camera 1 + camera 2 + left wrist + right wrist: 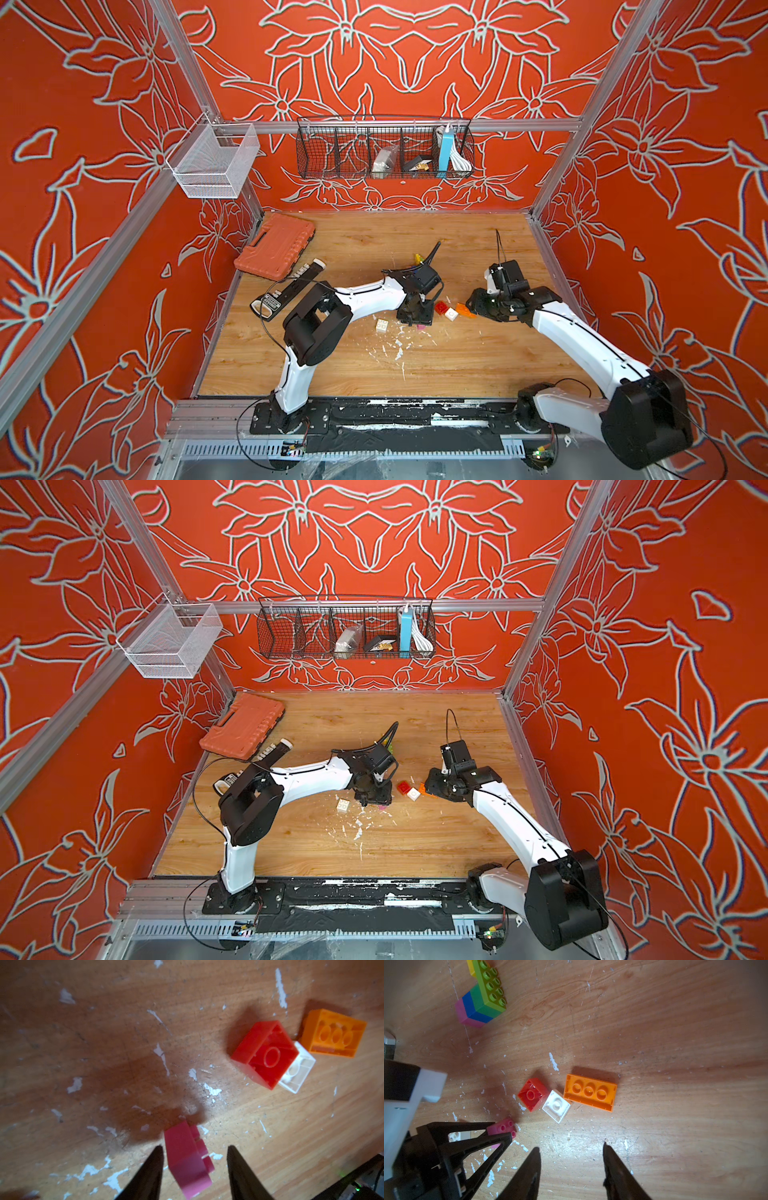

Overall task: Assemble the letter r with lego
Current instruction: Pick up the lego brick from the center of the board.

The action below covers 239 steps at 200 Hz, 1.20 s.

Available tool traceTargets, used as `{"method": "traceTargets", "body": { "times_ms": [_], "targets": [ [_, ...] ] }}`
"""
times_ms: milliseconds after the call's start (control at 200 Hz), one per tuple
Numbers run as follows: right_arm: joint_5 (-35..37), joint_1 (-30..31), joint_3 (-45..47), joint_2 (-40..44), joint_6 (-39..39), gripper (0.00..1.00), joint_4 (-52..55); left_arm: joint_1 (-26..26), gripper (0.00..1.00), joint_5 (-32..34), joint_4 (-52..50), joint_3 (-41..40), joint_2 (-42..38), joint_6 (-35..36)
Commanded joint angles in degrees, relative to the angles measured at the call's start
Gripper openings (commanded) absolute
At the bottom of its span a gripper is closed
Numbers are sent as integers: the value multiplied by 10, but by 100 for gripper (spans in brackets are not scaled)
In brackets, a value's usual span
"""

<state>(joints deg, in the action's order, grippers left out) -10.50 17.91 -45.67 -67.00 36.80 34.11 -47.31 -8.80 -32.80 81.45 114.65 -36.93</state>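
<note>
My left gripper [194,1147] points down at the table, open, with a pink brick [187,1159] lying on its side between the jaws; I see a gap on both sides. In a top view it sits mid-table [415,320]. Beyond it lie a red brick [266,1053], a small white brick [297,1070] and an orange brick [334,1034], all studs down and touching. My right gripper [571,1147] hovers open and empty just short of that group [471,309]. A stack of lime, green, blue, pink and yellow bricks [481,997] stands farther back. Another white brick [382,325] lies left of the left gripper.
A ribbed orange case [276,245] and a power strip [291,286] lie at the back left. A black wire basket [384,147] and a white mesh basket [216,160] hang on the frame. White flecks [399,349] litter the wooden table [478,365].
</note>
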Motion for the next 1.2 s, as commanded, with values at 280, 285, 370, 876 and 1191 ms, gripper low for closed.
{"method": "traceTargets", "body": {
  "times_ms": [280, 285, 370, 876, 1191],
  "targets": [
    [2, -6, 1, 26, -23, 48, 4, -1, 33, 6, -26, 11, 12, 0],
    [2, -6, 1, 27, -24, 48, 4, -1, 33, 6, -26, 11, 11, 0],
    [-2, -6, -6, 33, -40, 48, 4, 1, 29, 2, -29, 16, 7, 10],
    [-1, -6, 11, 156, -156, 51, -171, 115, 14, -288, 84, -87, -204, 99],
    [-188, 53, -103, 73, -357, 35, -143, 177, 14, -413, 80, -122, -280, 118]
  ]
}}
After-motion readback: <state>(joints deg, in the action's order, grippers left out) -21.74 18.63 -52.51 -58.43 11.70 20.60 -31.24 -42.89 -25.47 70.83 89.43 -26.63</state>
